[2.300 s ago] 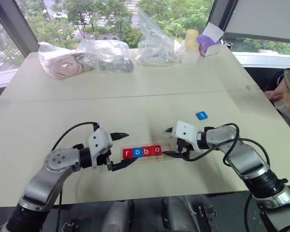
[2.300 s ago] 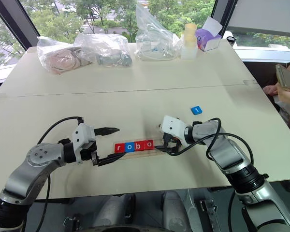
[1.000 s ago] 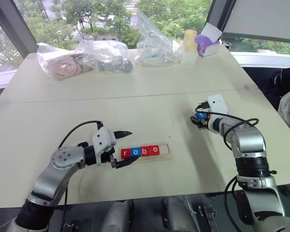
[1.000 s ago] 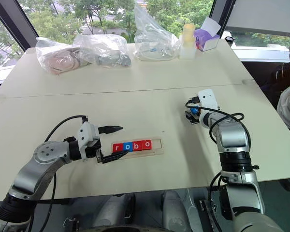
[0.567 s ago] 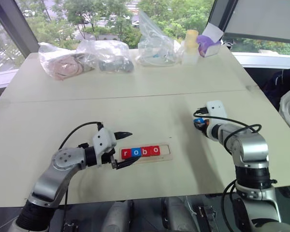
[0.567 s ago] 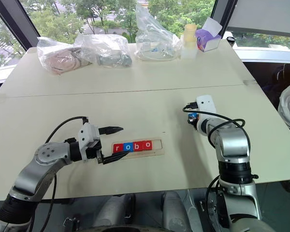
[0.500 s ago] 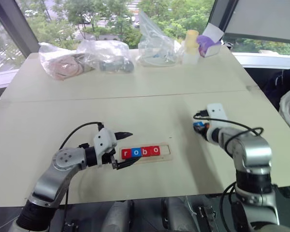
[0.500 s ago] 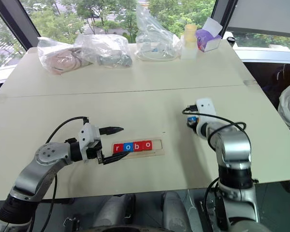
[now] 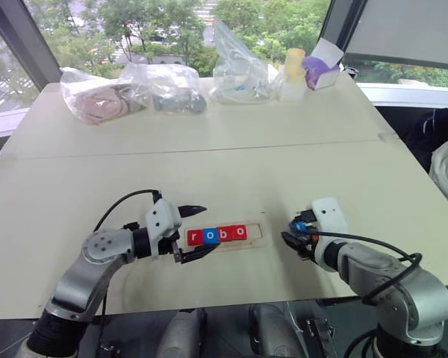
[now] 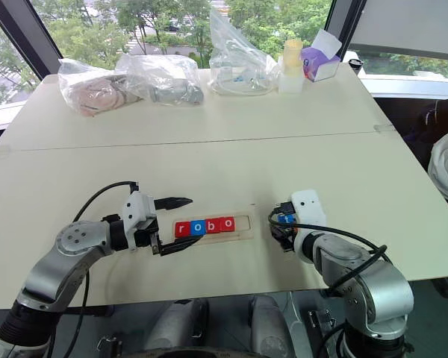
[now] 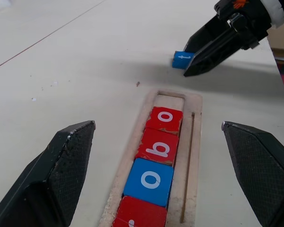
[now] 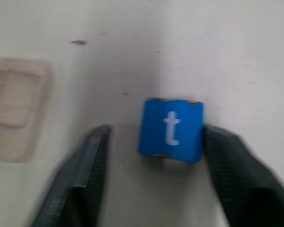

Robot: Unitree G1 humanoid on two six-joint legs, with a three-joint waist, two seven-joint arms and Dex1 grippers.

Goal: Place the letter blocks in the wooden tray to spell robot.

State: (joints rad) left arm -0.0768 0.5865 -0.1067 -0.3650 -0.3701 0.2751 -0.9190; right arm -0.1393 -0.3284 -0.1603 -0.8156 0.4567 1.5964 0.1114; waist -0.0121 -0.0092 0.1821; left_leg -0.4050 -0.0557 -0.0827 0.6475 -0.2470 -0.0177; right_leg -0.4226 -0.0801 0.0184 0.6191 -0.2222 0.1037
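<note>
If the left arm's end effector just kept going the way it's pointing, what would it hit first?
Probably the wooden tray with its letter blocks: they lie straight ahead between the open left end effector fingers. Beyond sits the right end effector, though depth is uncertain.

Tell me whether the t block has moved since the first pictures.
Yes. The t block has come nearer the robot and now lies just off the tray's empty right end, between the right gripper's fingers.

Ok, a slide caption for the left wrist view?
Tray spelling "robo", last slot empty; right gripper brings the blue t block close.
</note>
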